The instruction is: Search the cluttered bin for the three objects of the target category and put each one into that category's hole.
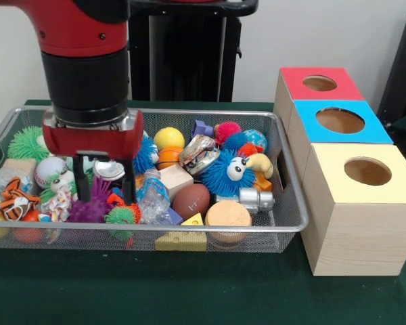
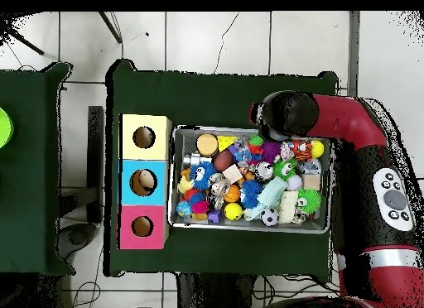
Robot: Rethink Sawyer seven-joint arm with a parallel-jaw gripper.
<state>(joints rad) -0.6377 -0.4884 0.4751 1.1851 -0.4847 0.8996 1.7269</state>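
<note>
My gripper hovers above the left part of the wire mesh bin. It is open, with one black finger and its partner standing wide apart above the toys. A purple spiky ball and a crumpled silver item lie below them; nothing is gripped. In the overhead view the arm's head hides the gripper. Beside the bin stand three wooden boxes, each with a round hole: red, blue and yellow.
The bin holds several toys: a blue spiky creature, a brown football, a yellow ball, a tiger plush, a baseball, a green spiky ball, a wooden cylinder and a cheese wedge.
</note>
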